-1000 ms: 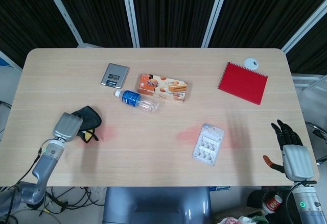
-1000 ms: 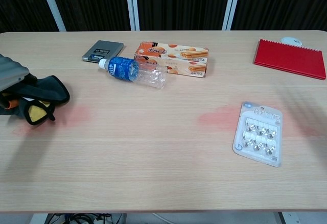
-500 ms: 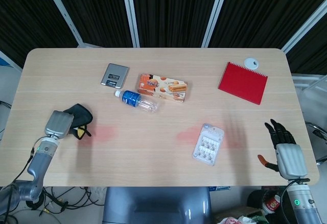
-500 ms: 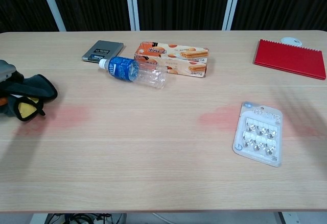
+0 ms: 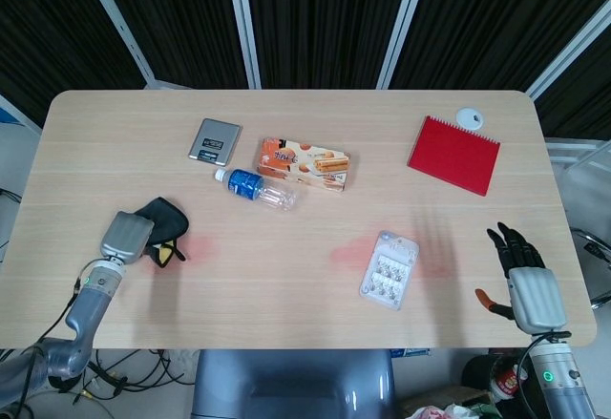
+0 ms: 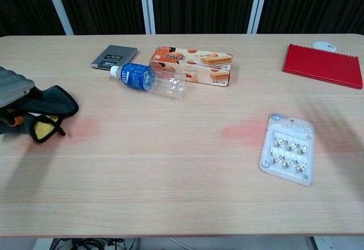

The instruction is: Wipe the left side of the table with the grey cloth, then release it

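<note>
The dark grey cloth (image 5: pixel 164 220) with a yellow patch lies on the left part of the wooden table (image 5: pixel 286 276), bunched under my left hand (image 5: pixel 127 236). In the chest view the cloth (image 6: pixel 50 106) shows at the left edge, with my left hand (image 6: pixel 12 87) pressing on it from above and gripping it. My right hand (image 5: pixel 526 276) hovers off the table's right front corner, fingers spread, holding nothing. The chest view does not show the right hand.
A clear bottle with a blue label (image 5: pixel 255 188), a snack box (image 5: pixel 303 162) and a small grey device (image 5: pixel 214 140) sit left of centre at the back. A red notebook (image 5: pixel 454 154) and a white disc (image 5: pixel 468 117) lie back right. A blister pack (image 5: pixel 389 268) lies front right.
My left hand slid the cloth leftward and then back right, close to where it was a second ago. My right hand drifted slightly left.
</note>
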You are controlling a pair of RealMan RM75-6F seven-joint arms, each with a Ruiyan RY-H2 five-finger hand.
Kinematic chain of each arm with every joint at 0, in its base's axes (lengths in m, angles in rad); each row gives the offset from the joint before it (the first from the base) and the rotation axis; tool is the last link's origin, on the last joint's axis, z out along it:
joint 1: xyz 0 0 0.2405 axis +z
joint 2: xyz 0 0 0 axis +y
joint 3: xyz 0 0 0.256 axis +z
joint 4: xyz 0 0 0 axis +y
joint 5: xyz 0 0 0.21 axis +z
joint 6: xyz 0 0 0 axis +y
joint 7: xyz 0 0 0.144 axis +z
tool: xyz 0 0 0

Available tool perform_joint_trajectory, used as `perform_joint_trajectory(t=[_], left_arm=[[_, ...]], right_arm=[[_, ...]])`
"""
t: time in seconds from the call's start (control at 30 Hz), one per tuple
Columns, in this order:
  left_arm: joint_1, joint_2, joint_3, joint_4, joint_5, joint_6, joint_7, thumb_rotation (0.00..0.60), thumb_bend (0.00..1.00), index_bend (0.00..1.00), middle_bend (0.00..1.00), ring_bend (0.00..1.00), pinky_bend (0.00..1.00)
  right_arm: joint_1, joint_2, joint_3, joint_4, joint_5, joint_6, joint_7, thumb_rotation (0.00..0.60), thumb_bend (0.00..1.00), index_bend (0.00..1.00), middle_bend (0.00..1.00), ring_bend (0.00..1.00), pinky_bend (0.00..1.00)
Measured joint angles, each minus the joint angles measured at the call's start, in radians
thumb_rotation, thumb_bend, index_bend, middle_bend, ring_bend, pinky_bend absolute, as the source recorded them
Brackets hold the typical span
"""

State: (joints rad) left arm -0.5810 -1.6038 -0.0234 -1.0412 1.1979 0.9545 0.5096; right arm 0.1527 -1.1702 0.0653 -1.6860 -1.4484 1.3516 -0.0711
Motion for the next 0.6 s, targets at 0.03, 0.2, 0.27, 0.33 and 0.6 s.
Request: perform_joint_trajectory(t=[0.03,0.2,0.27,0.33,0.6], left_arm=[[-0.002,-0.006,-0.003,-0.008,0.002,0.001,0.000,0.600,0.53,0.72,0.71,0.64,0.74],[-0.009,-0.022,-0.010,-0.041,0.013,0.008,0.012,0.600,0.53,0.72,0.71,0.64,0.74],[-0.014,-0.027,-0.011,-0.064,0.020,0.011,0.021,0.600,0.53,0.72,0.71,0.64,0.74],[-0.019,-0.033,-0.013,-0.087,0.026,0.013,0.035,0.600,0.53,0.72,0.71,0.64,0.74],[-0.032,-0.059,-0.011,-0.149,0.043,0.017,0.076,0.600,0.53,0.72,0.71,0.64,0.74]], right_arm=[[0.000,0.000,-0.001,0.000,-0.001,0.000,-0.001,0.600,0.14,0.00,0.00,0.00,0.14],[0.000,0.000,-0.002,0.000,-0.001,0.002,0.000,0.600,0.14,0.00,0.00,0.00,0.14],[0.000,0.000,-0.002,0.000,0.000,0.002,0.001,0.600,0.14,0.00,0.00,0.00,0.14],[0.001,0.001,-0.002,0.000,0.000,0.002,0.002,0.600,0.14,0.00,0.00,0.00,0.14],[0.001,0.003,-0.004,0.000,-0.001,0.003,0.006,0.600,0.14,0.00,0.00,0.00,0.14]])
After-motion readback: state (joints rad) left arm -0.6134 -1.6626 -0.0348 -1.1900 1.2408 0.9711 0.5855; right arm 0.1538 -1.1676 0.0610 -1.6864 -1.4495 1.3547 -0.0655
